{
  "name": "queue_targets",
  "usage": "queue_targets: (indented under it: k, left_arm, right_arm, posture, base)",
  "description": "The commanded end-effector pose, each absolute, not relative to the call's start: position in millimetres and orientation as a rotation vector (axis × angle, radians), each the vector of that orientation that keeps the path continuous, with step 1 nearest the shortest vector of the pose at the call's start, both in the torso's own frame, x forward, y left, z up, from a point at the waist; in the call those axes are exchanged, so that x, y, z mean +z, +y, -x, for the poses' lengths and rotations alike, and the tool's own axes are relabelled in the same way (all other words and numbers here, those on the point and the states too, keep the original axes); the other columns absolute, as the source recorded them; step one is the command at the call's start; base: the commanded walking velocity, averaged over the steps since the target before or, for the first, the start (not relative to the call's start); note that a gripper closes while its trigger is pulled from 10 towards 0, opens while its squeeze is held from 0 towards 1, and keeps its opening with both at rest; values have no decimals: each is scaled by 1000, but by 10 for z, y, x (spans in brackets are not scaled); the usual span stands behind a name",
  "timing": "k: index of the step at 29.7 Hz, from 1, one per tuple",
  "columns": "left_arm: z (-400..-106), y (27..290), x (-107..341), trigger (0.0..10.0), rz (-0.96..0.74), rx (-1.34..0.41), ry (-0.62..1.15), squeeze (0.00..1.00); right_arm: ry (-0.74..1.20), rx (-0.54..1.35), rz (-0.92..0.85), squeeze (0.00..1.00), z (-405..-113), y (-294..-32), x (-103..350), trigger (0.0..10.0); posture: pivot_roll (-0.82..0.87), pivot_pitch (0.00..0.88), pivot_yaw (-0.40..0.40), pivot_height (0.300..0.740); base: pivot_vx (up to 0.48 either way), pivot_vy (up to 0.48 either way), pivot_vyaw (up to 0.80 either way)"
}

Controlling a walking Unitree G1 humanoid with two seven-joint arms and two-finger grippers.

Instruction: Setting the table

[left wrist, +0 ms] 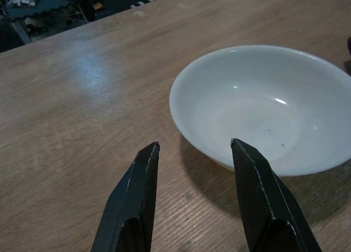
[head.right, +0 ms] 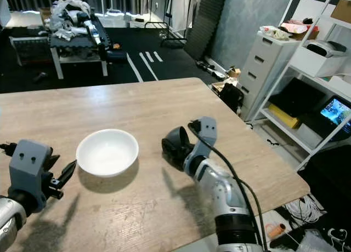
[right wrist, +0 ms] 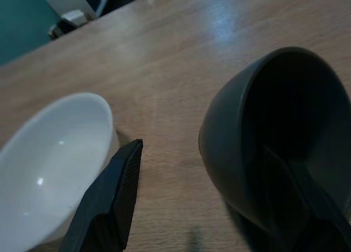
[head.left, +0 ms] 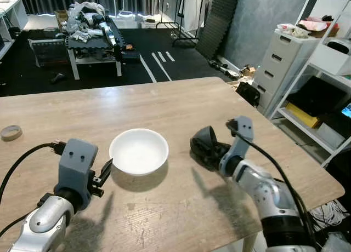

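On bench, at bowl's three o'clock: right fingers wide, straddling cup wall; left fingers open, empty.

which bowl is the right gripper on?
The black bowl, tilted, with one finger of the right gripper inside it. The white bowl sits upright and untouched, by the left gripper.

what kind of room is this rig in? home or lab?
Looks like a lab or workshop space staged as a dining spot, not a lived-in home. Cues: a low bench piled with gear, white drawers and open shelving stacked with boxes, and a dark floor with white tape marks behind the wooden table.
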State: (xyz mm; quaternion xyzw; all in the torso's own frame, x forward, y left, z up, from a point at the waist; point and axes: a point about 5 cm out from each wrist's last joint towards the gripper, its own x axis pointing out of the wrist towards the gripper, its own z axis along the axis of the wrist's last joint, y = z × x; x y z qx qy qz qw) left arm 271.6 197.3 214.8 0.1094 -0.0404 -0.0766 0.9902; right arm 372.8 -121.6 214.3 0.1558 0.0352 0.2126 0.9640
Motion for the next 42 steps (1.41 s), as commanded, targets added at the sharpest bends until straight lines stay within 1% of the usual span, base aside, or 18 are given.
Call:
queue_targets:
  k: [1, 2, 3, 4, 5, 7, 8, 15, 18, 19, 25, 33, 34, 35, 37, 38, 39, 42]
  left_arm:
    - [-2713, 1953, 2101, 10000, -210, -161, -58, 0]
    - [-2713, 1954, 2102, 10000, -210, -160, -58, 0]
    - [-2713, 1954, 2104, 10000, -210, -159, -59, 0]
    - [-2713, 1954, 2104, 10000, -210, -159, -59, 0]
    - [-2713, 1954, 2105, 10000, -211, -157, -59, 0]
    - [-2712, 1953, 2105, 10000, -211, -157, -59, 0]
    - [-2711, 1953, 2105, 10000, -211, -155, -59, 0]
    - [-2707, 1954, 2102, 10000, -209, -151, -59, 0]
    - [-2707, 1954, 2102, 10000, -209, -151, -59, 0]
    - [-2709, 1952, 2098, 10000, -207, -150, -59, 0]
    - [-2727, 1942, 2094, 10000, -204, -152, -62, 0]
    - [-2735, 1937, 2087, 10000, -204, -152, -63, 0]
    - [-2736, 1937, 2085, 10000, -203, -152, -63, 0]
    - [-2736, 1937, 2085, 10000, -203, -152, -63, 0]
    - [-2739, 1938, 2086, 10000, -203, -152, -64, 0]
    - [-2742, 1936, 2084, 10000, -203, -154, -65, 0]
    - [-2744, 1934, 2083, 10000, -203, -155, -65, 0]
    - [-2745, 1922, 2079, 10000, -200, -158, -66, 0]
  right_arm:
    - [94, 411, -291, 0, -3722, -1200, 2008, 10000]
    - [76, 405, -250, 0, -3735, -1161, 1977, 10000]
    - [56, 405, -201, 0, -3743, -1125, 1952, 5765]
    - [56, 405, -201, 0, -3743, -1125, 1952, 5765]
    - [46, 405, -156, 0, -3749, -1094, 1917, 2980]
    - [42, 404, -131, 0, -3752, -1079, 1897, 2980]
    - [40, 407, -106, 0, -3752, -1065, 1868, 0]
    - [17, 406, -20, 0, -3751, -1063, 1830, 0]
    - [17, 406, -20, 0, -3751, -1063, 1830, 0]
    - [-5, 403, 15, 0, -3753, -1087, 1845, 0]
    - [-66, 386, 91, 0, -3778, -1160, 1878, 0]
    - [-101, 385, 117, 0, -3802, -1177, 1894, 0]
    - [-130, 409, 200, 0, -3806, -1184, 1954, 0]
    - [-130, 409, 200, 0, -3806, -1184, 1954, 0]
    - [-183, 563, 521, 0, -3791, -1189, 2180, 0]
    - [-208, 636, 664, 0, -3773, -1214, 2332, 10000]
    - [-224, 685, 754, 0, -3758, -1238, 2450, 10000]
    - [-262, 770, 906, 0, -3714, -1295, 2695, 10000]
  posture:
    - [167, 158, 8, 740]
    - [169, 158, 7, 740]
    - [171, 158, 7, 740]
    - [171, 158, 7, 740]
    - [172, 159, 5, 740]
    - [172, 159, 5, 740]
    - [173, 159, 3, 740]
    - [170, 156, -1, 740]
    - [170, 156, -1, 740]
    - [166, 152, 0, 740]
    - [163, 142, 0, 740]
    - [161, 134, -2, 740]
    - [162, 131, -1, 740]
    - [162, 131, -1, 740]
    - [155, 127, -1, 740]
    - [147, 125, -3, 740]
    - [145, 124, -4, 740]
    - [143, 126, -11, 740]
  base:
    - [0, 0, 0]
    - [0, 0, 0]
    - [0, 0, 0]
    - [0, 0, 0]
    - [0, 0, 0]
    - [0, 0, 0]
    - [0, 0, 0]
    - [0, 0, 0]
    - [0, 0, 0]
    - [0, 0, 0]
    - [0, 0, 0]
    - [0, 0, 0]
    - [0, 0, 0]
    - [0, 0, 0]
    - [0, 0, 0]
    - [0, 0, 0]
    - [0, 0, 0]
    - [0, 0, 0]
